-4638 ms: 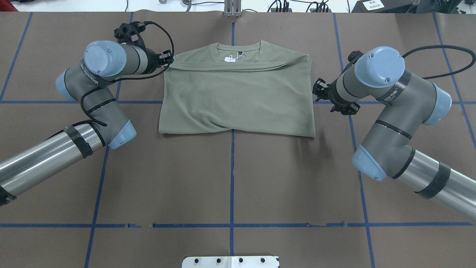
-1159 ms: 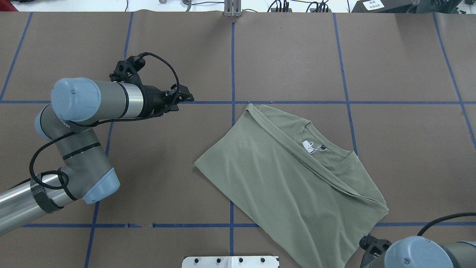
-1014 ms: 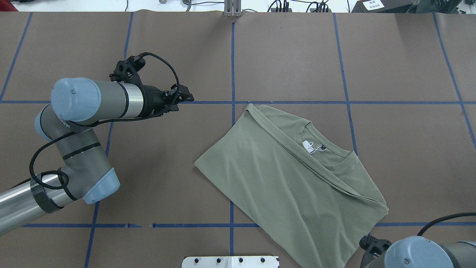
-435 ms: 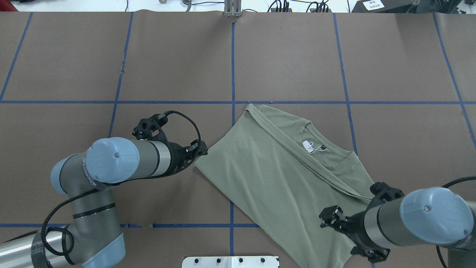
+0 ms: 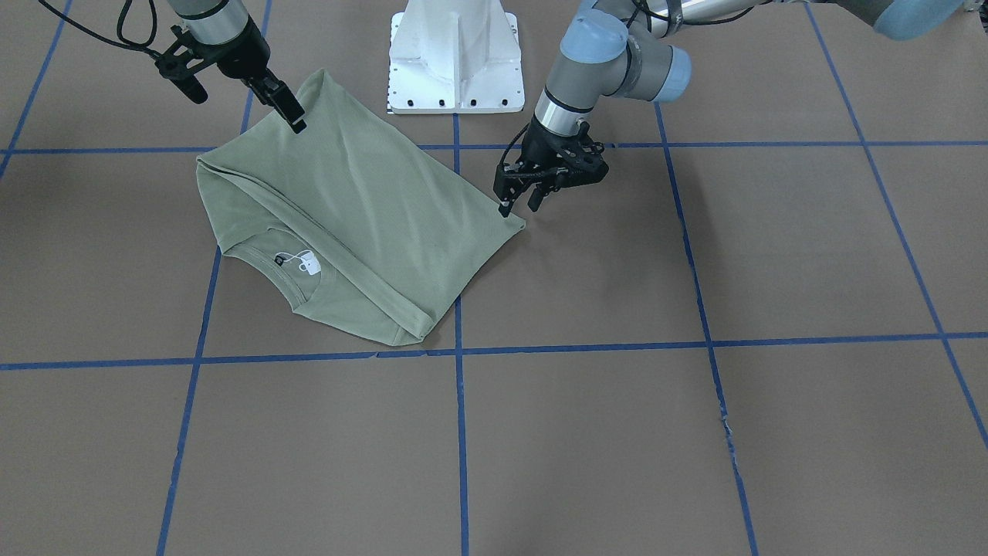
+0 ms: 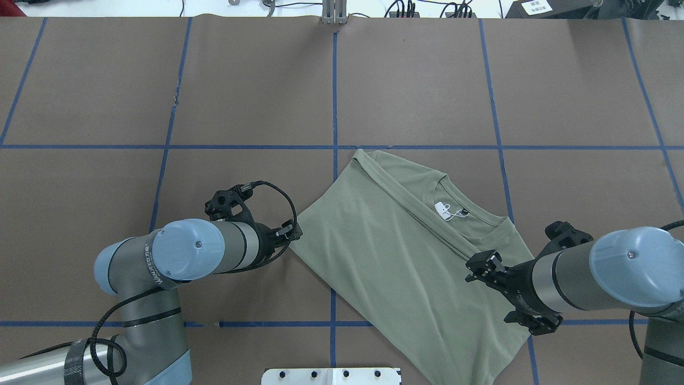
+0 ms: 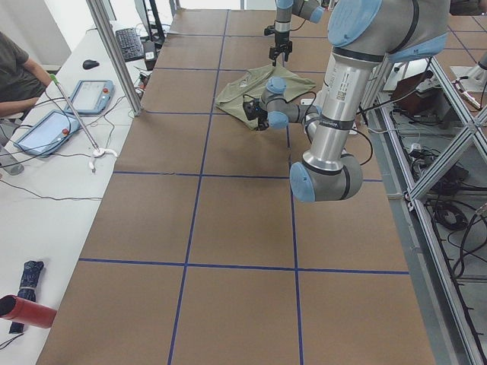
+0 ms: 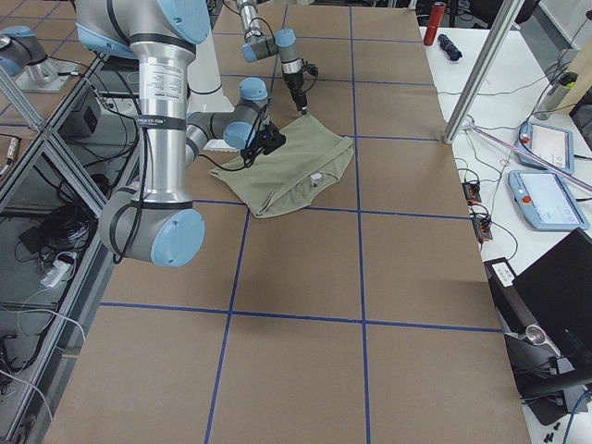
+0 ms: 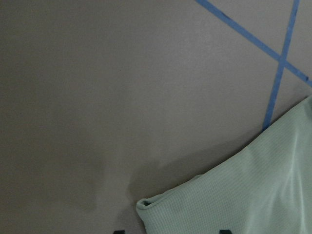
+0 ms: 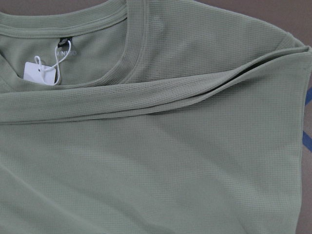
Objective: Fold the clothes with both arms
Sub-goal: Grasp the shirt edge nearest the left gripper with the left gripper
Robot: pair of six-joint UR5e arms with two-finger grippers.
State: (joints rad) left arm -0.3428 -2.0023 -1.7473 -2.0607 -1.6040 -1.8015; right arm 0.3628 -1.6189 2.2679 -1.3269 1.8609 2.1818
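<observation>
The green shirt (image 6: 395,256) (image 5: 363,201) lies flat and slanted, sleeves folded in, with its white tag (image 6: 442,209) (image 10: 39,70) showing in the collar. My left gripper (image 6: 293,235) (image 5: 519,207) is open and low at the shirt's left corner. In the left wrist view that corner (image 9: 146,204) sits between the two fingertips. My right gripper (image 6: 489,294) (image 5: 251,113) is wide open above the shirt's right edge, near the folded sleeve. Its wrist view is filled with the shirt (image 10: 156,161) and shows no fingers.
Blue tape lines grid the brown table (image 6: 240,96). The white pedestal base (image 5: 455,54) (image 6: 331,376) stands at the robot's edge, close to the shirt's hem. A seated person (image 7: 15,68) and tablets (image 7: 46,129) are at a side table.
Both arms have come in to the shirt. The left gripper slid down and right to its left corner. The right gripper moved up over the right edge. The shirt has not shifted in the last second.
</observation>
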